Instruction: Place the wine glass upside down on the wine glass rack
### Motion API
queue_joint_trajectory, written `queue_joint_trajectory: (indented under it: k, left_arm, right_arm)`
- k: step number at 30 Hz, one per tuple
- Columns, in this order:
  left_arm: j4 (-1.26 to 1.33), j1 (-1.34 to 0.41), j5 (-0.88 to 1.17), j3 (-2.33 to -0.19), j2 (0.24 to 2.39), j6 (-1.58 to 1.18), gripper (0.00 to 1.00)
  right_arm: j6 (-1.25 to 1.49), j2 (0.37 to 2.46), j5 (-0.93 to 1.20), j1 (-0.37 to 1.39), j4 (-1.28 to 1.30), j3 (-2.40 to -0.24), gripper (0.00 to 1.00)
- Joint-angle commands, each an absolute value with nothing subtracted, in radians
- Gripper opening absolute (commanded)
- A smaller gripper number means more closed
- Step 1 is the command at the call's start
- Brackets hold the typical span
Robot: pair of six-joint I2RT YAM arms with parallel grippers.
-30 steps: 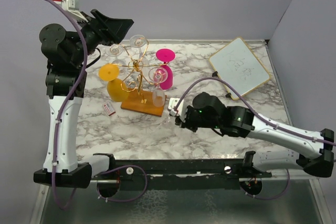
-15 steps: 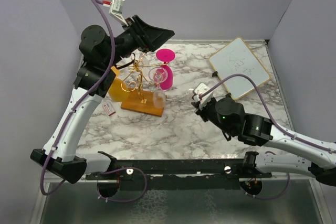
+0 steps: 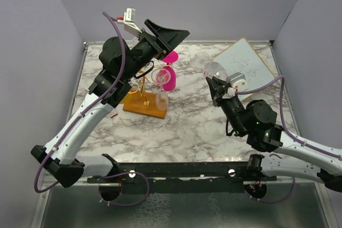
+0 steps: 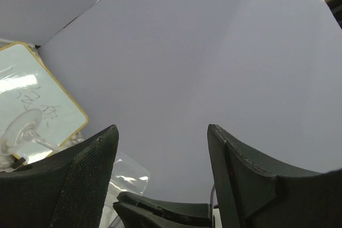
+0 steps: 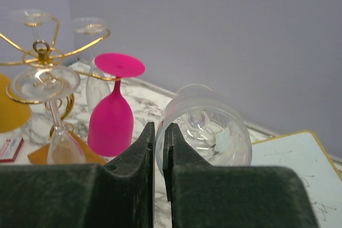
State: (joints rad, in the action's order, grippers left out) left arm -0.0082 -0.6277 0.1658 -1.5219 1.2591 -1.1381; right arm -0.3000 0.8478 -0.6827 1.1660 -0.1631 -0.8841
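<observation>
our right pincer [image 5: 159, 132] pinches the clear wine glass [image 5: 214, 132], bowl just beyond its tips; the wine glass rack [image 5: 41, 56] stands to its left. our left pincer [image 4: 160, 132] is spread, empty.

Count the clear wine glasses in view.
4. One wine glass in the right gripper; three hang inverted on the wine glass rack: front glass, rear-left glass, rear-right glass. The left arm covers part of the rack from above, so more may be hidden.

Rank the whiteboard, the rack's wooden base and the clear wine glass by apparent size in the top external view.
1. whiteboard
2. wooden base, partly covered by glasses
3. clear wine glass, smallest, though held up nearer the camera
</observation>
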Motion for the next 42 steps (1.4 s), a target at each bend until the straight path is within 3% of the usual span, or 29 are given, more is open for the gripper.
queue_joint_trajectory:
  k: [1, 20, 23, 28, 38, 40, 42]
  left_arm:
    - [0.062, -0.665, 0.058, -1.506, 1.266, -1.210, 0.69]
    - [0.143, -0.781, 0.067, -1.519, 1.409, -1.299, 0.71]
    - [0.146, -0.789, 0.036, -1.510, 1.407, -1.310, 0.63]
    - [0.173, -0.790, -0.018, -1.478, 1.386, -1.321, 0.39]
    - [0.210, -0.790, -0.094, -1.467, 1.357, -1.273, 0.00]
    - [0.220, -0.790, -0.101, -1.474, 1.357, -1.253, 0.00]
    - [0.226, -0.790, -0.107, -1.485, 1.359, -1.222, 0.00]
  right_arm:
    - [-0.382, 0.845, -0.681, 1.172, -0.473, -0.892, 0.01]
    - [-0.264, 0.792, -0.387, 1.171, -0.531, -0.959, 0.01]
    - [-0.264, 0.798, -0.374, 1.171, -0.543, -0.963, 0.01]
    - [-0.254, 0.795, -0.356, 1.171, -0.532, -0.956, 0.01]
    - [-0.214, 0.766, -0.335, 1.172, -0.457, -0.932, 0.01]
    - [-0.192, 0.758, -0.328, 1.171, -0.422, -0.928, 0.02]
    - [-0.166, 0.751, -0.326, 1.171, -0.383, -0.923, 0.11]
